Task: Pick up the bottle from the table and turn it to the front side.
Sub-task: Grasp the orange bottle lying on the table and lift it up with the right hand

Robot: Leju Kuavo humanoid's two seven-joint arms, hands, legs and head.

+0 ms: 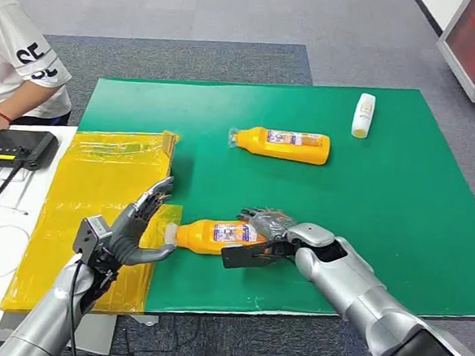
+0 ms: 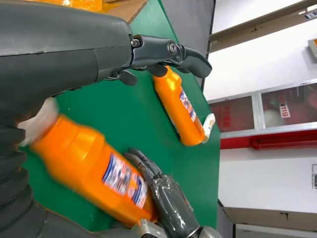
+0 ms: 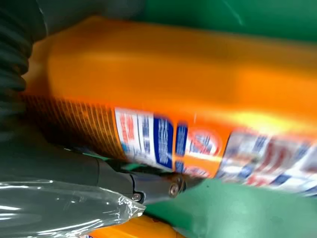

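Lower centre of the frame — right robot hand (image 1: pixel 267 229) grips an orange bottle (image 1: pixel 215 235); left robot hand (image 1: pixel 138 220), fingers spread wide, touches its cap end.

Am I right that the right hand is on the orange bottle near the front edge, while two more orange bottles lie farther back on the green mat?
Not quite: the head view shows one other orange bottle farther back on the green mat, plus a small white bottle. The rest holds: the right hand is on the near orange bottle by the front edge.
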